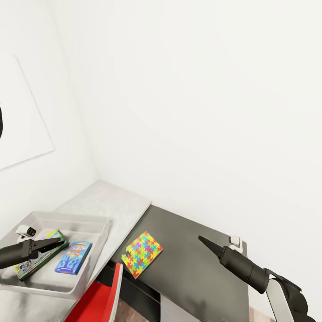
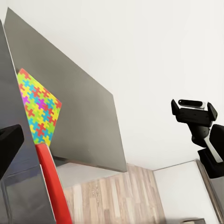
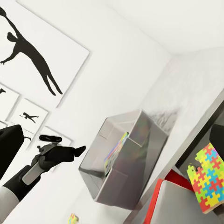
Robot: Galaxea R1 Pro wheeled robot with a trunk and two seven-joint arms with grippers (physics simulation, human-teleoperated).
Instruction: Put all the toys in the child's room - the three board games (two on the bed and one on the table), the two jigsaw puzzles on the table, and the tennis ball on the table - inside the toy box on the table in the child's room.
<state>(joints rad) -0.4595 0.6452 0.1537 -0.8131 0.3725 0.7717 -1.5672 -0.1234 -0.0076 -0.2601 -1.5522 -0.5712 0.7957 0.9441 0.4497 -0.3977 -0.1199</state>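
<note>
The grey toy box (image 1: 96, 232) sits on the light table top (image 1: 112, 203) at the lower left. Inside it lie a blue board game (image 1: 73, 257) and a yellow-green one (image 1: 36, 261). My left gripper (image 1: 57, 243) hovers over the box, open and empty; the right wrist view shows it (image 3: 83, 149) beside the box (image 3: 135, 140). One jigsaw puzzle (image 1: 142, 252) lies at the near left edge of the lower dark table section (image 1: 197, 268), and it shows again (image 2: 39, 114) (image 3: 207, 179). My right gripper (image 1: 201, 238) hangs open over the dark section, right of the puzzle. The tennis ball is out of view.
A red chair (image 1: 100, 295) stands in front of the table, just below the puzzle. White walls close the table's far side and left side. Dancer pictures (image 3: 32, 56) hang on the wall behind the left arm. Wood-plank floor (image 2: 112, 200) lies beyond the dark section's end.
</note>
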